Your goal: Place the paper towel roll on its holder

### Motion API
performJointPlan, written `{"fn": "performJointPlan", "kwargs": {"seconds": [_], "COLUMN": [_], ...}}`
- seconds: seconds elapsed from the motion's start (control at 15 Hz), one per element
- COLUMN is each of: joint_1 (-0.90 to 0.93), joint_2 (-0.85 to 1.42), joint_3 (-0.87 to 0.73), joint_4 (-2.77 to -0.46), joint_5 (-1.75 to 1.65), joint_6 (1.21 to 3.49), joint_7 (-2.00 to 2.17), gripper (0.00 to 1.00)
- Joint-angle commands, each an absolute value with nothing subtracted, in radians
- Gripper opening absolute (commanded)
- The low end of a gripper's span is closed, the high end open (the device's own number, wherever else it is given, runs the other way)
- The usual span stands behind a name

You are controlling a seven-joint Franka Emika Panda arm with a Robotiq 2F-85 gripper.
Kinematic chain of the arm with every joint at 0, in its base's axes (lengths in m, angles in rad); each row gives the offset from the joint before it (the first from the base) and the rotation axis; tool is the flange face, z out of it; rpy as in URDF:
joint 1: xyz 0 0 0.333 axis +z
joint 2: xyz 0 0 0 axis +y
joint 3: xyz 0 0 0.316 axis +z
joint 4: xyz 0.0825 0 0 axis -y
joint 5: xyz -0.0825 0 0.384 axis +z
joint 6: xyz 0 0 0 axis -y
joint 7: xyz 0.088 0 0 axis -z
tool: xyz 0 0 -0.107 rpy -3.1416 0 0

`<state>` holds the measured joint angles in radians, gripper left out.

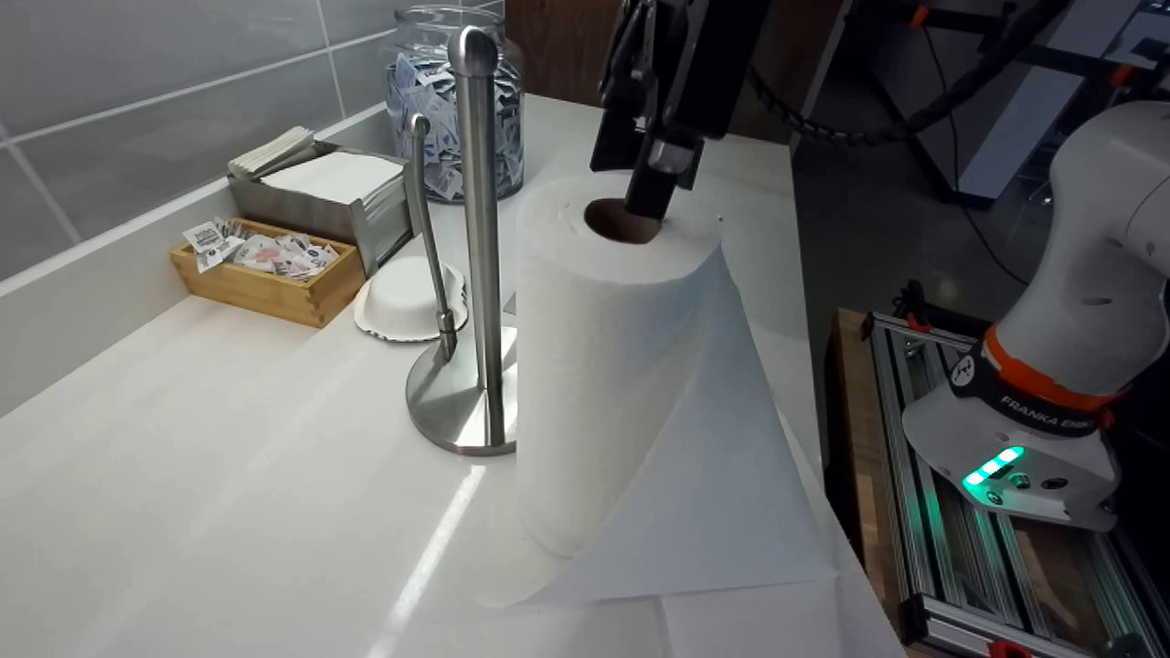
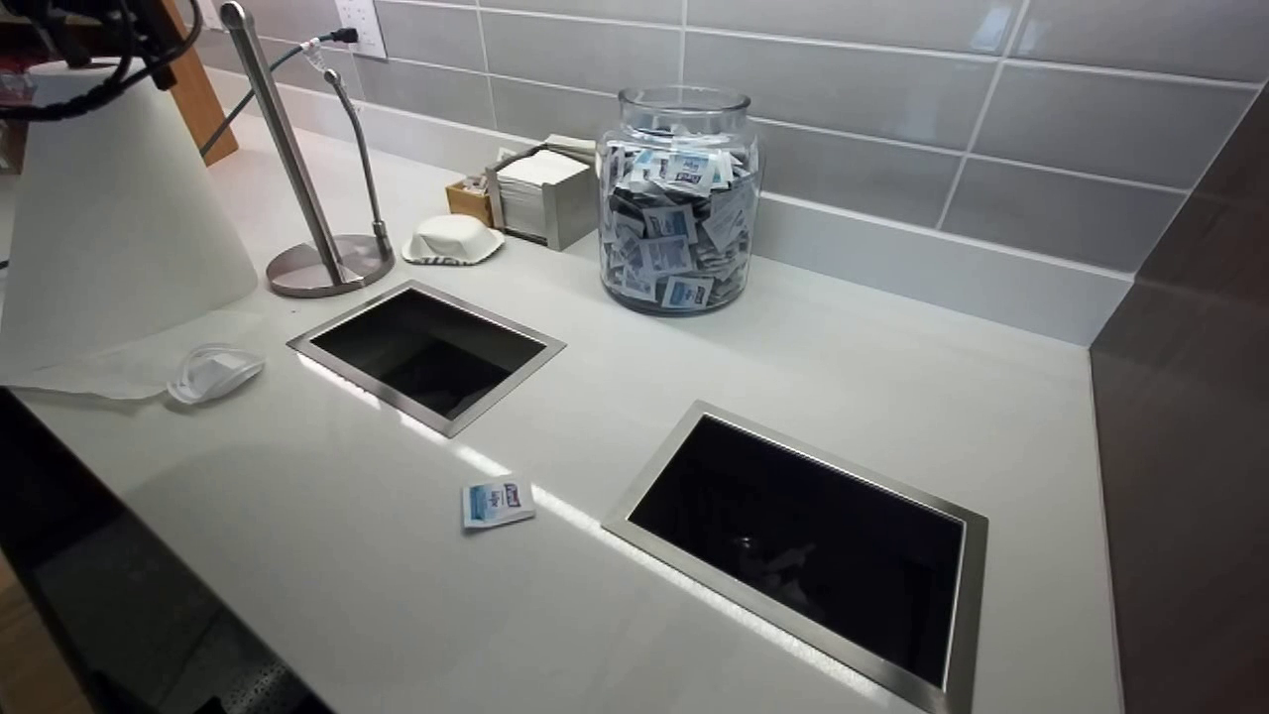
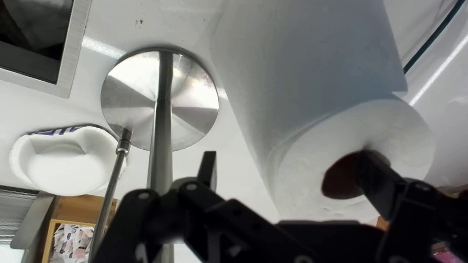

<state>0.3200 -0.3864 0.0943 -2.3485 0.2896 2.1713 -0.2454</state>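
Counter [image 1: 228,475]: pale, the working ground.

Arm [image 1: 1088,265]: at 3 o'clock in an exterior view, its base beyond the counter edge.

Paper towel roll [image 1: 594,393]: upright, apparently standing on the counter, just beside the holder [image 1: 483,247], not on it. Same view: loose sheet [image 1: 722,521] trails to 5 o'clock of the roll. Main worry: in a lift that sheet could drag and unwind the roll, or fold under it on the base [image 3: 128,91].

Holder: 9 o'clock of the roll, post [image 3: 161,138] bare. Thin side rod [image 3: 114,182] stands near the post. A roll lowered off-centre would likely foul the rod; one carried too low would strike the post and could tip or shove the holder.

Glass jar [image 1: 430,41]: 11 o'clock of the roll, well apart. Probably at risk only from a wide swing.

Gripper [image 3: 289,162]: spread wide, nothing pinched as far as shows. In the wrist view one finger [image 3: 382,186] overlaps the core hole [image 3: 338,180] at its 2 o'clock; depth hidden. The other finger [image 3: 208,168] is outside, at 9 o'clock, on the post side. Reads as lining up to pinch the roll's wall. If the inner finger lands on paper instead of in the hole, pressing down would dent or topple the roll; a shallow bite would let it slip mid-carry.

White bowl [image 3: 69,160]: wrist view, 8 o'clock of the base, just beside; a toppled holder might hit it.
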Motion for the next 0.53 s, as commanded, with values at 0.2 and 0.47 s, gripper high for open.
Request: {"fn": "performJointPlan", "kwargs": {"seconds": [0.2,0.47], "joint_1": [0.308,0.307], "joint_2": [-0.352,-0.342], "joint_3": [0.109,0.109], "joint_4": [-2.33,-2.326], "joint_5": [0.303,0.304], "joint_6": [2.206,2.211], "joint_7": [-0.265,-0.267], "gripper": [0.89,0.61]}}
